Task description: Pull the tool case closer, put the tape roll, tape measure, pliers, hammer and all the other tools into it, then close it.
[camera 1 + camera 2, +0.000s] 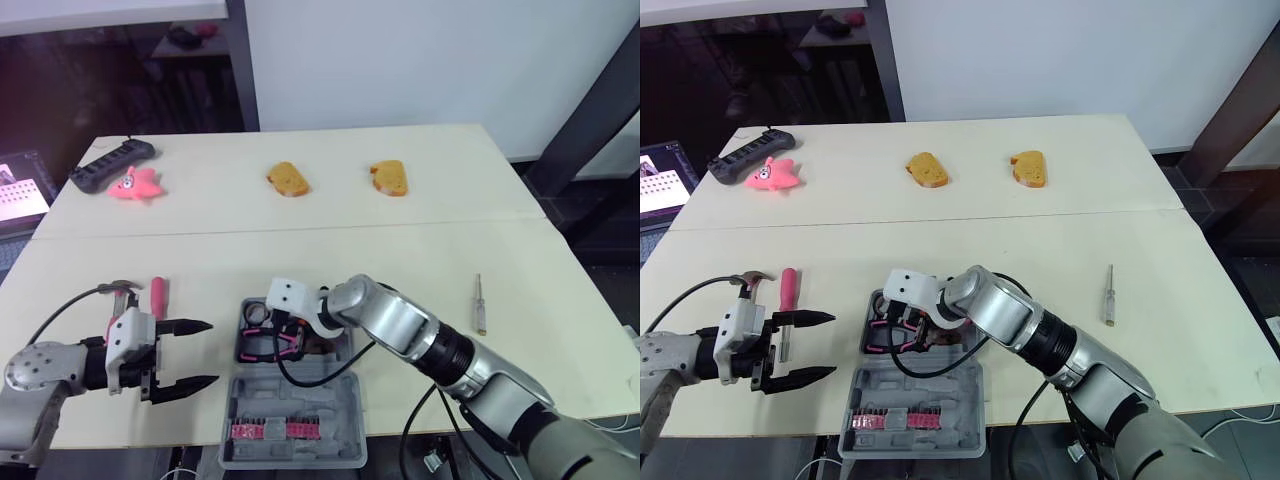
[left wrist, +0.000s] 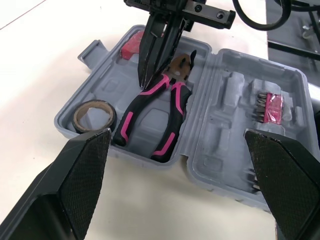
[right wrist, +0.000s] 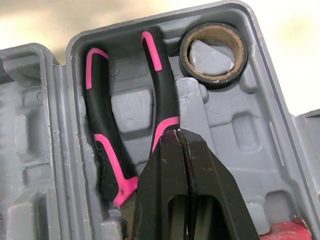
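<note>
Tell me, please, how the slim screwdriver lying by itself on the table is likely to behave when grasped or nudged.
The screwdriver looks thin and rounded, so a sideways nudge would probably roll it. It lies flat on the table, so jaws may slip off unless they close low. It seems rigid and probably light.

One tool case (image 1: 300, 395), one pliers (image 3: 162, 100), one tape roll (image 2: 94, 126), one hammer (image 1: 158, 293), two screwdrivers (image 1: 480, 305), two bread pieces (image 1: 288, 180) (image 1: 389, 178), one pink starfish toy (image 1: 137, 185) and one power strip (image 1: 112, 165).
</note>
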{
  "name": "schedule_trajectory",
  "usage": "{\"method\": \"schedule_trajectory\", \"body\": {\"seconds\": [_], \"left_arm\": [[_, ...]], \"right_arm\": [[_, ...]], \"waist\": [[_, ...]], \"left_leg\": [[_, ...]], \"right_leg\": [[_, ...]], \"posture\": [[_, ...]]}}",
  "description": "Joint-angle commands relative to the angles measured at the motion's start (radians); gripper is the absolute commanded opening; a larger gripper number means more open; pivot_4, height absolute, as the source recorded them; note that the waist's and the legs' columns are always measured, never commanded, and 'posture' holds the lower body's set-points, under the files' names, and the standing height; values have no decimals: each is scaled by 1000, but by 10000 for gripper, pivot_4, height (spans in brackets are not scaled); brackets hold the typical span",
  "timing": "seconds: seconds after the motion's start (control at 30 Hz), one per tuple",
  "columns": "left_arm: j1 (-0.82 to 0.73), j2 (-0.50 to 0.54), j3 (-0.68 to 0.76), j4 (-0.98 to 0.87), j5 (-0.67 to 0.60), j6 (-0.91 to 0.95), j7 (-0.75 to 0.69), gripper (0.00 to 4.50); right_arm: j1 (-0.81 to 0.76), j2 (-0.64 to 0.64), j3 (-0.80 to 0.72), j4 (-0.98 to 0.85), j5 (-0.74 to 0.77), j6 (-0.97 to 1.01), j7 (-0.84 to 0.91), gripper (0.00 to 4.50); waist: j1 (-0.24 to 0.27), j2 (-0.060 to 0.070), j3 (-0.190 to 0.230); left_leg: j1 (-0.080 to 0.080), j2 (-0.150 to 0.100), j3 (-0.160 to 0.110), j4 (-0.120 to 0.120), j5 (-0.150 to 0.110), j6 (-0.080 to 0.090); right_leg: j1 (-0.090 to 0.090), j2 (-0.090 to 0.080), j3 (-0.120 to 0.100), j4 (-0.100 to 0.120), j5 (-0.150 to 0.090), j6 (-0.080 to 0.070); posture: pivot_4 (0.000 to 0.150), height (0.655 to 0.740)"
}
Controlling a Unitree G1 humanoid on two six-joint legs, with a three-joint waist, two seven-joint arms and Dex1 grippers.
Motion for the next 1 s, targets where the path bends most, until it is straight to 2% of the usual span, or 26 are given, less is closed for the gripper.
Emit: {"method": "schedule_trajectory", "body": {"seconds": [0.03,0.23,0.47,0.63,0.87,0.93,1.0], "left_arm": [[8,15,19,-31,-6,-3,1,45000],[9,16,21,-31,-3,-4,7,45000],[-7,16,17,-15,5,-9,9,45000],[-16,16,15,-6,12,-12,8,45000],[-17,16,14,-9,14,-9,7,45000],[-16,15,13,-9,15,-10,7,45000],[-16,15,13,-6,20,-6,14,45000]], "right_arm": [[36,-20,62,24,-23,19,25,414],[81,-32,135,127,-85,14,36,414],[122,-25,169,209,-140,-30,72,414],[149,-39,197,218,-183,-50,96,414],[147,-2,107,183,-191,-91,79,414],[149,17,48,160,-175,-121,70,414],[135,19,-38,64,-151,-206,79,414]], "waist": [[0,0,0],[2,-1,-3],[4,-1,-19],[4,1,-33],[17,1,-41],[21,1,-41],[21,1,-40]], "left_leg": [[0,0,0,0,0,0],[2,0,0,0,0,0],[20,0,0,-4,0,0],[21,0,0,-4,-2,2],[22,0,0,-4,-2,3],[22,0,0,-4,-2,3],[21,0,0,-4,-2,3]], "right_leg": [[0,0,0,0,0,0],[3,0,0,-1,0,0],[21,0,0,-6,-6,-3],[23,0,0,-6,-7,-3],[24,0,0,-7,-8,-3],[23,0,0,-7,-8,-3],[22,0,0,-7,-8,-3]], "posture": [[1500,7400],[1500,7400],[1500,7400],[1500,7400],[1500,7400],[1500,7400],[1500,7400]]}}
